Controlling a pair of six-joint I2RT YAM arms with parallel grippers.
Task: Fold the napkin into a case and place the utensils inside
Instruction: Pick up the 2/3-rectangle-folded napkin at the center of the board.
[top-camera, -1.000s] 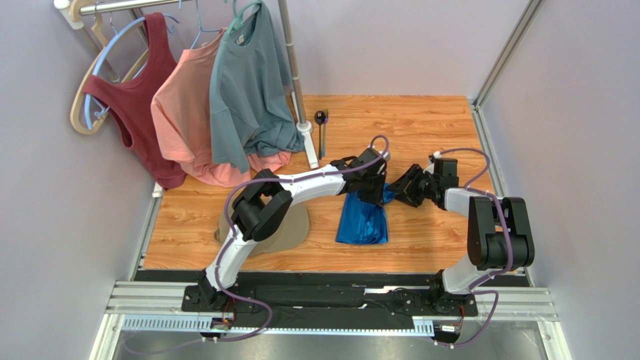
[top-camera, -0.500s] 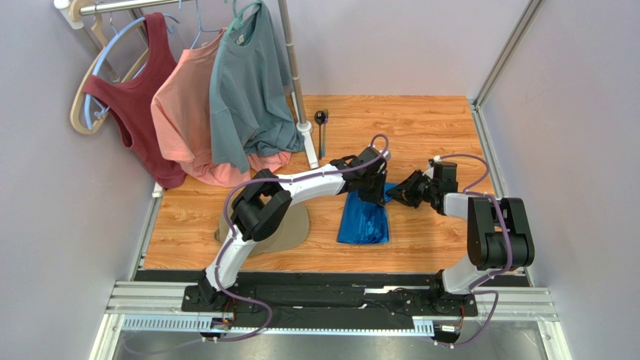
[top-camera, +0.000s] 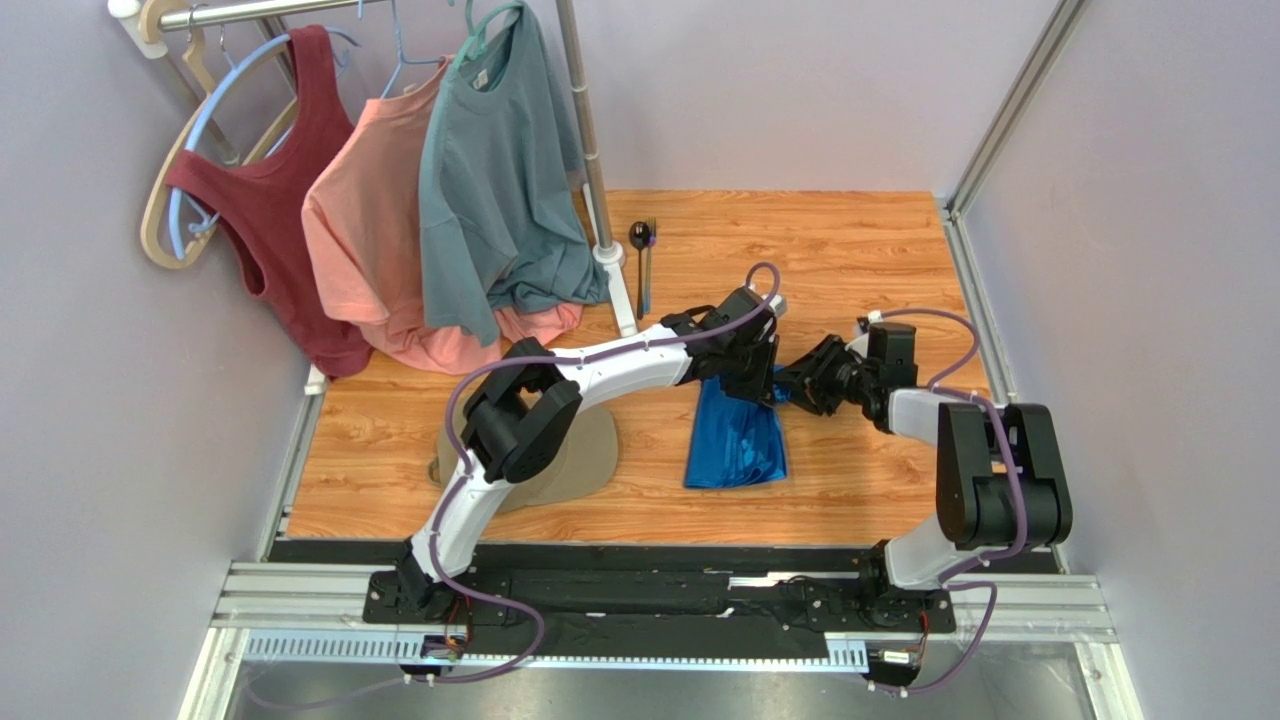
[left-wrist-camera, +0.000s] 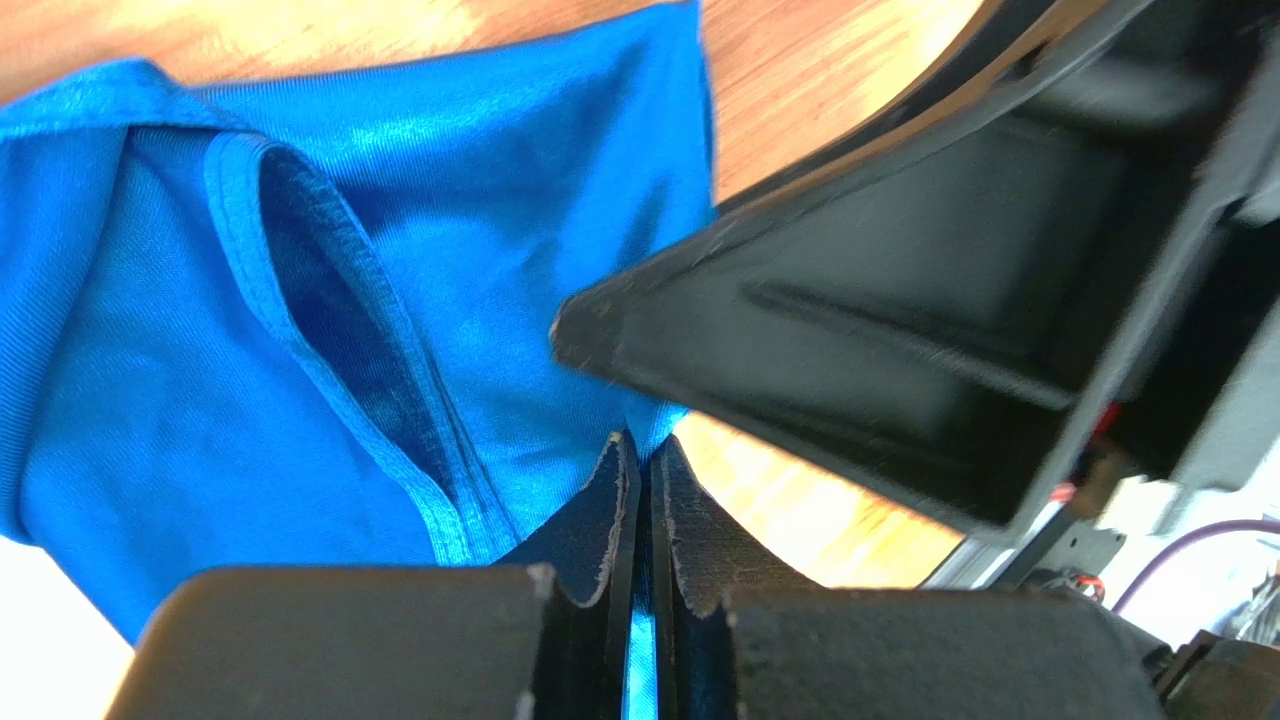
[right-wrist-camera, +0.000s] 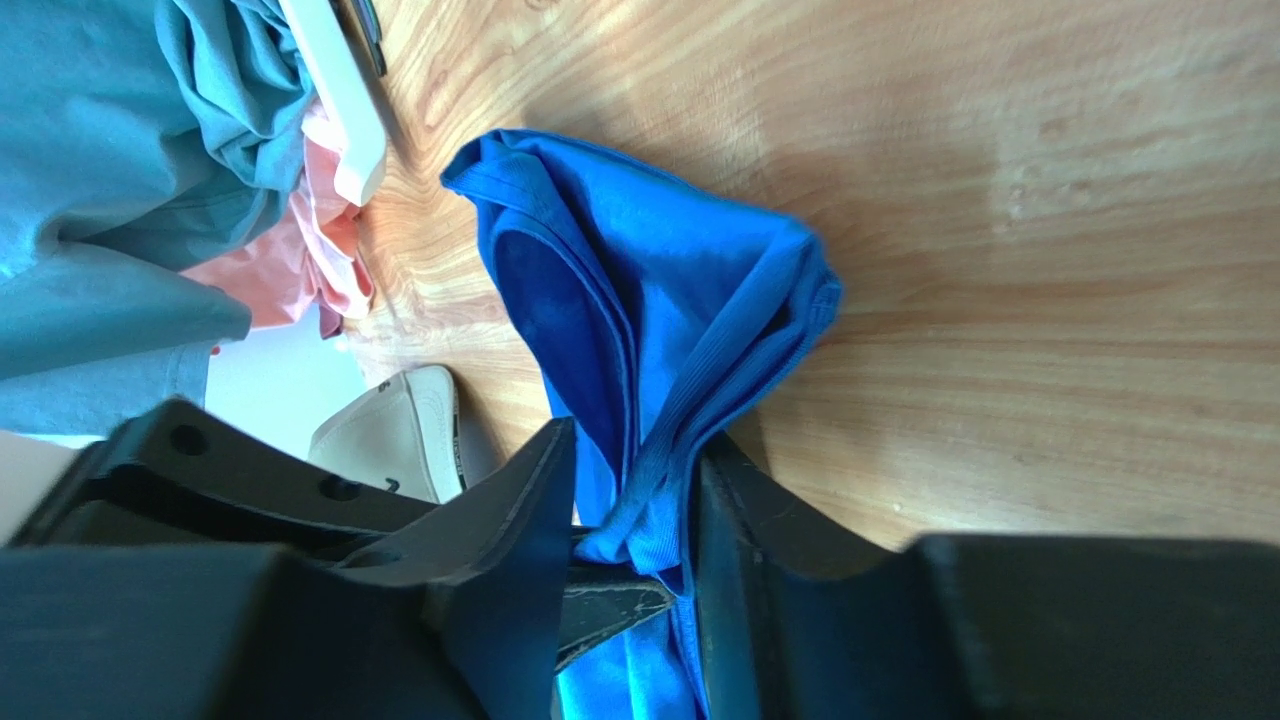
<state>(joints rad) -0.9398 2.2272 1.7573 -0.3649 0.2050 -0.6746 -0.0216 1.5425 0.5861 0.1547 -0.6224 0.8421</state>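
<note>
Blue napkin was bunched on table, far end at both grippers. Thin cloth edge was clenched by left gripper. Fold was seen between right gripper fingers; grip could not be told. Beside rack post, utensils were laid.

The napkin lies bunched on the counter; the left gripper and right gripper meet at its 12 o'clock end, the utensils well apart toward 11 o'clock.
</note>
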